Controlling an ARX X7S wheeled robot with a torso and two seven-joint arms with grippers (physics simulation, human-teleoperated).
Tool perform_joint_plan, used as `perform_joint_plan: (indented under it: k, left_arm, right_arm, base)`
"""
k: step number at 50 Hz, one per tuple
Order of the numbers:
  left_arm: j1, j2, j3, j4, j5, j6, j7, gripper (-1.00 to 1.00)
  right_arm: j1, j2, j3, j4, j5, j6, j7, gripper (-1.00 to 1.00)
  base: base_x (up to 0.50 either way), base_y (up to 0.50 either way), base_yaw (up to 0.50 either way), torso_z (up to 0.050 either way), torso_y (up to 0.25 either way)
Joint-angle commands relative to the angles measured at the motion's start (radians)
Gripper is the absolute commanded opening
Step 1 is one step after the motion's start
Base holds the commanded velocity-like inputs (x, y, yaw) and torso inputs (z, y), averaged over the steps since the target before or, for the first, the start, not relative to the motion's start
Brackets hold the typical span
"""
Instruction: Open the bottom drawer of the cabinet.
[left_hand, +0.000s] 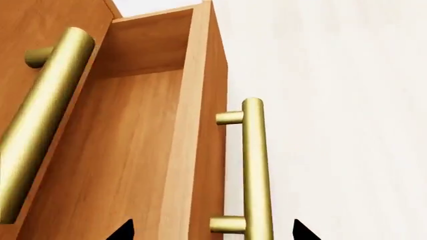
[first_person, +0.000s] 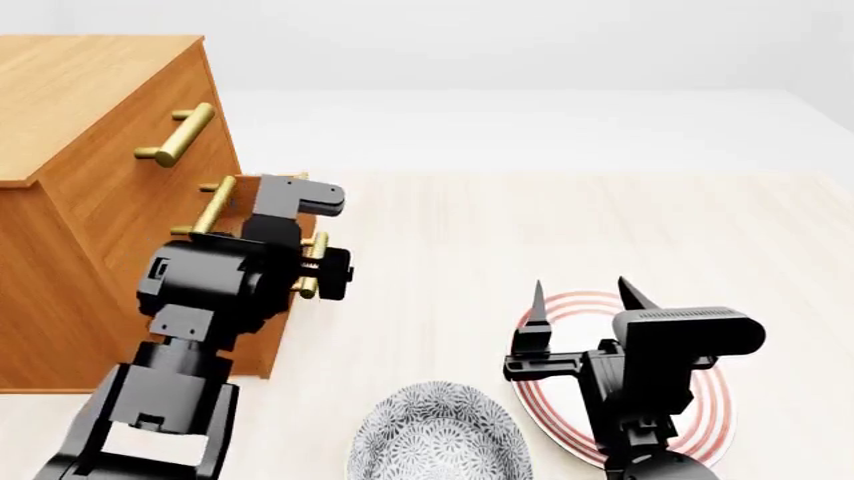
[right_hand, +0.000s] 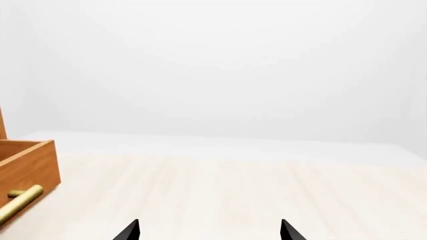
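Pale wood floor (first_person: 561, 230), plain white walls (right_hand: 220, 65), even light.

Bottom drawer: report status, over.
Left end effector open, straddling the bottom drawer's handle. Bottom drawer pulled out, inside bare. Right end effector open, idle above the plate. Nothing in the way.

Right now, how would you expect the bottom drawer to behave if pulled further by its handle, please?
The bottom drawer looks rigid wood and empty, so probably light. Its brass handle is smooth and round, so fingers might slip.
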Motion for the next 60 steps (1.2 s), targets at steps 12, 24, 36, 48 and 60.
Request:
perform_joint_plan:
  k: [12, 24, 36, 48, 60]
  left_arm:
    - [-0.012, 0.007, 0.039, -0.135, -0.019, 0.028, 0.068, 1.0]
    - [0.022, -0.002, 0.063, 0.001, -0.059, -0.043, 0.098, 1.0]
    - [0.063, 0.008, 0.047, 0.132, -0.116, -0.118, 0.102, 1.0]
    - [0.065, 0.048, 0.068, 0.069, -0.136, -0.082, 0.133, 1.0]
    - [0.0, 0.11, 0.107, -0.121, -0.163, 0.035, 0.202, 1.0]
  right_arm:
    - [0.007, 0.01, -0.002, -0.015, 0.012, 0.013, 0.011, 1.0]
    - [0.008, 0.014, -0.005, -0.013, 0.014, 0.01, 0.015, 1.0]
    - [0.001, 0.016, -0.006, -0.007, 0.016, -0.003, 0.018, 1.0]
    - [-0.004, 0.021, -0.005, -0.01, 0.021, -0.009, 0.022, 1.0]
    - [-0.006, 0.029, 0.001, -0.021, 0.028, -0.006, 0.028, 1.0]
  base:
    - [0.0, 0.0, 0.0, 0.0, 0.0]
    - [0.0, 0.0, 0.0, 0.0, 0.0]
    - [0.0, 0.0, 0.0, 0.0, 0.0]
    - [0.0, 0.0, 0.0, 0.0, 0.0]
    - [0.0, 0.0, 0.0, 0.0, 0.0]
